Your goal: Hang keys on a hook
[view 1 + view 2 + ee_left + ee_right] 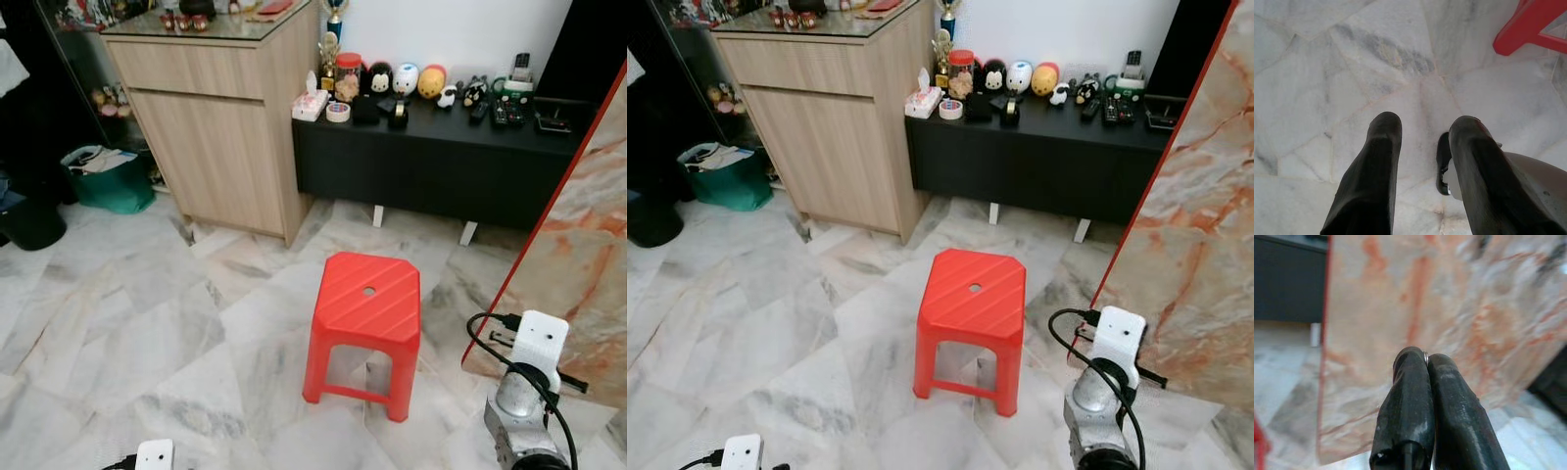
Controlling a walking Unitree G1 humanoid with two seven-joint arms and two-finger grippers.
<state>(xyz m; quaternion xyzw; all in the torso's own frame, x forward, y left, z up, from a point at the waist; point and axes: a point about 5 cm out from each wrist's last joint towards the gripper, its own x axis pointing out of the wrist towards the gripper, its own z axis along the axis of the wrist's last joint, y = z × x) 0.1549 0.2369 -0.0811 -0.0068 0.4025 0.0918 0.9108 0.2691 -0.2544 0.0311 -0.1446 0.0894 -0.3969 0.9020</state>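
Observation:
In the right wrist view my right gripper [1425, 361] is shut, with a thin sliver of metal key ring [1425, 354] pinched at its tips; the rest of the keys is hidden. It points at a marble panel [1449, 308] close ahead. My right arm [527, 397] is raised at the lower right, beside that panel. My left gripper [1425, 128] hangs low over the marble floor [1352, 63], open with nothing between its fingers.
A red plastic stool [367, 294] stands on the floor just ahead. Behind it are a wooden cabinet [216, 127] and a low black bench [431, 162] with small toys and remotes. The red-edged marble panel [588, 245] closes the right side. A green bag [108, 184] lies far left.

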